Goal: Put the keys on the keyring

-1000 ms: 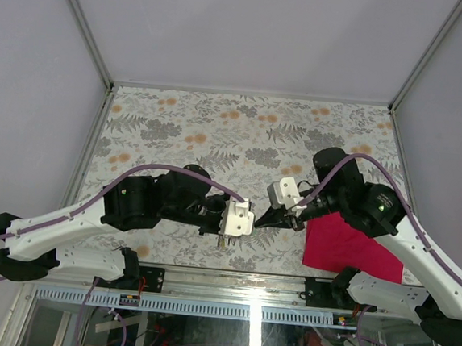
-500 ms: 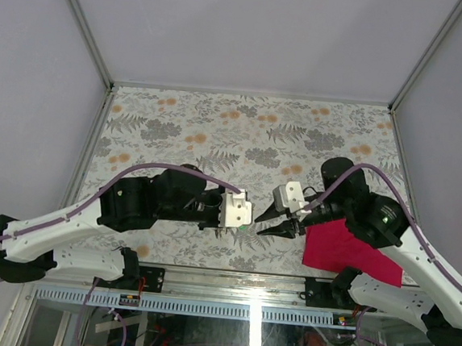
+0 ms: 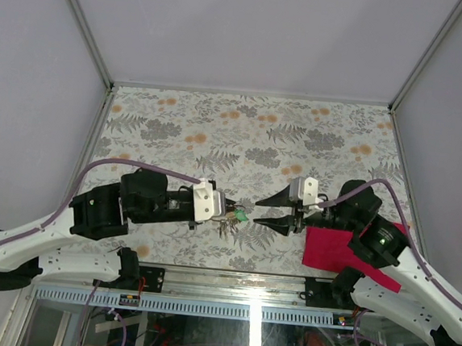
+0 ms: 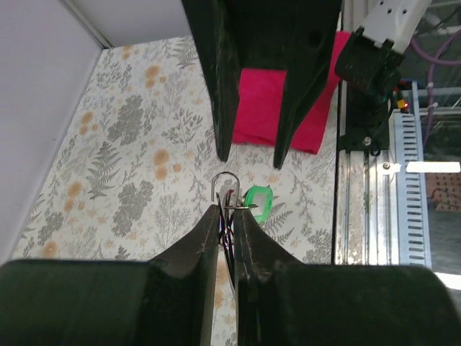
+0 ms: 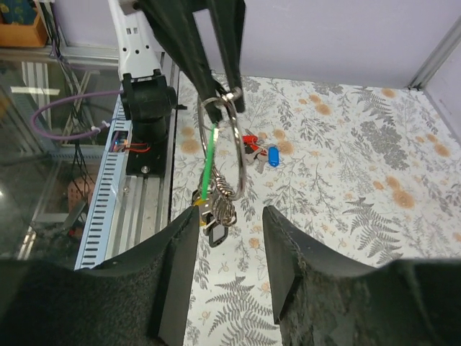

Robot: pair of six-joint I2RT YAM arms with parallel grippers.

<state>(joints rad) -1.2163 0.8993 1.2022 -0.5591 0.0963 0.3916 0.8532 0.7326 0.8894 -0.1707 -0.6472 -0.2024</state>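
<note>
The left arm reaches in high from the side of the table [image 3: 218,131] far from the red cloth [image 3: 346,249], its forearm stretched towards the cloth. The left gripper [image 3: 223,213] points at the cloth with its fingers pressed together on the keyring [image 3: 228,219]. It holds the thin wire ring in the air, well to the side of the cloth's near corner.

In the right wrist view the ring hangs down from those closed tips. Small dark tag pieces [image 5: 220,207] dangle at its lower end. The green key [image 4: 257,202] is at the ring, on the side facing the cloth. It is seen edge-on from the right wrist, and whether it is threaded on the wire cannot be told.

The right arm bends over the cloth, and its wrist sits above the cloth's edge. The right gripper [image 3: 257,212] faces the left one with its two fingers spread apart and nothing between them. Its tips are near the green key but clear of it.

The red key [image 5: 250,141] and the blue key [image 5: 272,155] lie just beside each other on the table. They are beyond the ring on the side away from the cloth.
</note>
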